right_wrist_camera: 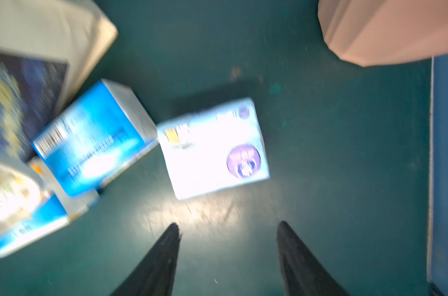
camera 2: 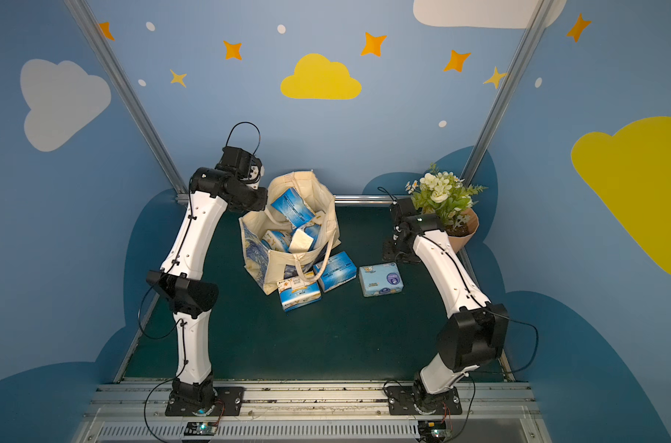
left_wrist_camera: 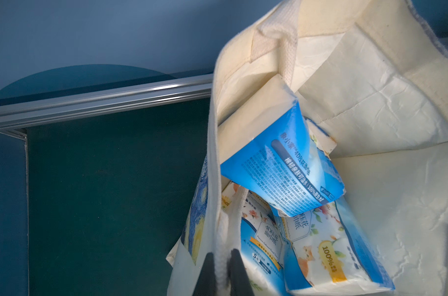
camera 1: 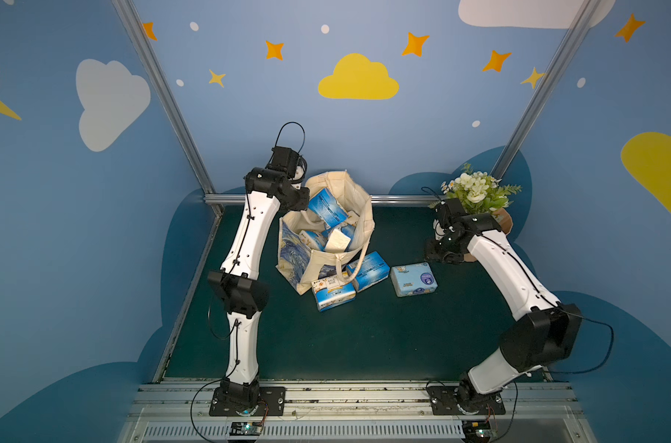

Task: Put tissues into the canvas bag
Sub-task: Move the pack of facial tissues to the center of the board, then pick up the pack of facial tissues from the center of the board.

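Left pincer point(left_wrist_camera: 220, 266) was clamped shut on the cream handle point(left_wrist_camera: 224, 252) of the canvas bag point(camera 1: 360, 201), which stood open on the green desk point(camera 1: 345, 345) with several tissue packs point(camera 1: 328, 209) inside. Right pincer point(right_wrist_camera: 228, 225) hung open and empty above the desk near the pale purple-marked pack point(right_wrist_camera: 212, 151), while two blue packs point(camera 1: 366, 271) lay outside against the bag's base

"100%" on cat-print tissue pack point(left_wrist_camera: 320, 258), "4D" on floral pack point(left_wrist_camera: 262, 241), "4D" and "100%" on blue pack point(left_wrist_camera: 281, 164)

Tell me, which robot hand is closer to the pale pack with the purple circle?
Right. The right gripper hangs open beside the pale pack; the left gripper pinches the canvas bag handle, farther off.
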Robot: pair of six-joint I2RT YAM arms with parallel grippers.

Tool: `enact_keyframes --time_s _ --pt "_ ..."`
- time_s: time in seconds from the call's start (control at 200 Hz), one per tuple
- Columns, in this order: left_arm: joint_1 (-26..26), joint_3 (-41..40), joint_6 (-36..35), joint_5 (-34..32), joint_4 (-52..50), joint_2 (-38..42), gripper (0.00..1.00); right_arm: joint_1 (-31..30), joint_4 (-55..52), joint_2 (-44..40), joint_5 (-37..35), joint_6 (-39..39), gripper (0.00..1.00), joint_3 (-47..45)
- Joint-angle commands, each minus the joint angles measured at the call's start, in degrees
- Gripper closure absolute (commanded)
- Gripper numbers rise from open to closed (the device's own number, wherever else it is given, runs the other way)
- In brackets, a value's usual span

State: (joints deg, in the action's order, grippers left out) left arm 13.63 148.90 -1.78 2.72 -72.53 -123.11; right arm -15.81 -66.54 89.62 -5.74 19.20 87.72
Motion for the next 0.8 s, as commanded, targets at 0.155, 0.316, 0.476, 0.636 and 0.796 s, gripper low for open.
enact_keyframes --time_s 0.155,0.316,0.476,0.636,0.796 --pt "0.4 1.1 -0.9 1.0 0.1 0.1 0.90 0.3 -11.9 -8.8 0.5 8.1 0.38 -14.1" --pt "0.6 1.2 -0.6 2.3 0.9 -0.1 0.90 0.4 -10.8 -4.3 -2.4 10.0 0.35 -15.6" --pt "0.7 1.2 -0.9 2.3 0.8 -0.1 0.90 0.8 -5.6 6.3 -5.5 9.1 0.33 -14.5" --pt "0.7 1.1 -1.4 1.9 0.3 0.5 0.90 1.3 -1.8 14.7 -7.6 8.7 0.33 -8.9" --pt "0.6 1.0 -1.7 1.4 0.1 0.7 0.90 2.2 0.0 21.7 -10.9 7.2 0.32 -3.4"
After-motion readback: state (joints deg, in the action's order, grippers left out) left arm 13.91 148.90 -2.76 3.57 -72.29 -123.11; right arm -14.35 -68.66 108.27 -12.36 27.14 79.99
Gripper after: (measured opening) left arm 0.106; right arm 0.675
